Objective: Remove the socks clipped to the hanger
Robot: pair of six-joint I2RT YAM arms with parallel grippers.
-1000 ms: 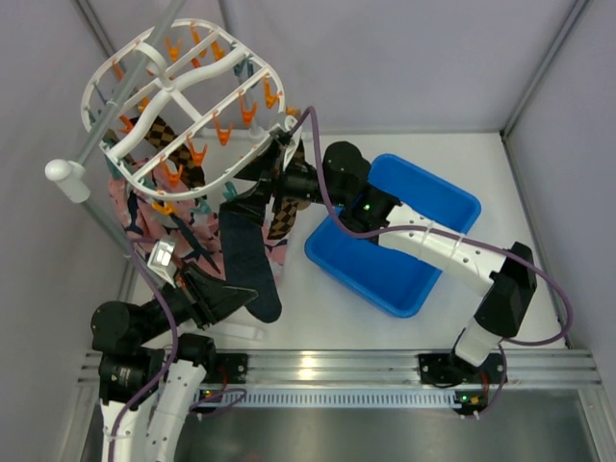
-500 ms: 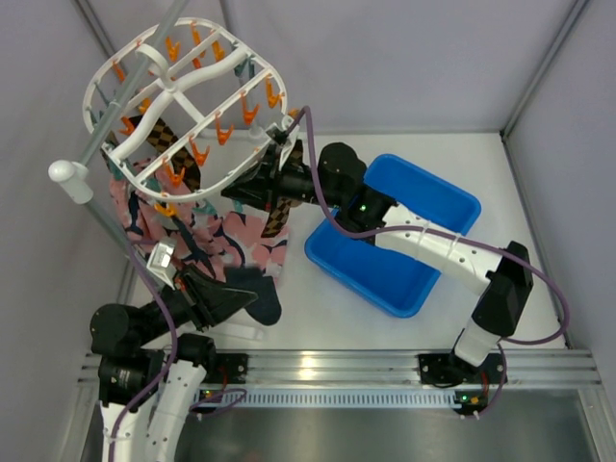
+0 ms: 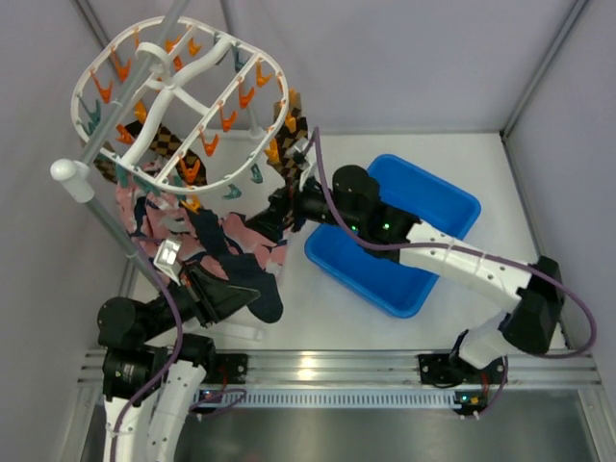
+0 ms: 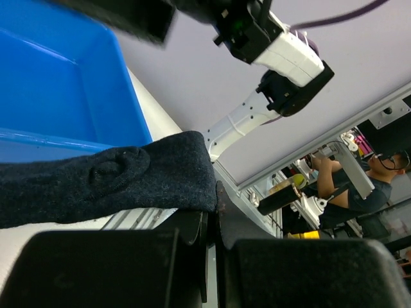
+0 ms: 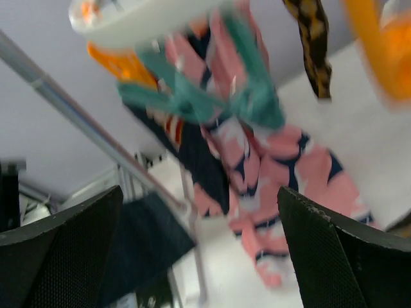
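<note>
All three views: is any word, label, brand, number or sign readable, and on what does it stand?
No text can be read in any view.
Pale square on the left arm: too small to tell if it bears print.
Pink socks: the marks are blurred pattern, no letters.
Bin: no print visible.

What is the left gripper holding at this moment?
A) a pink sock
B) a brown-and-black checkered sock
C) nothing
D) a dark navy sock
D: in the left wrist view, the left gripper is shut on a dark navy sock.
</note>
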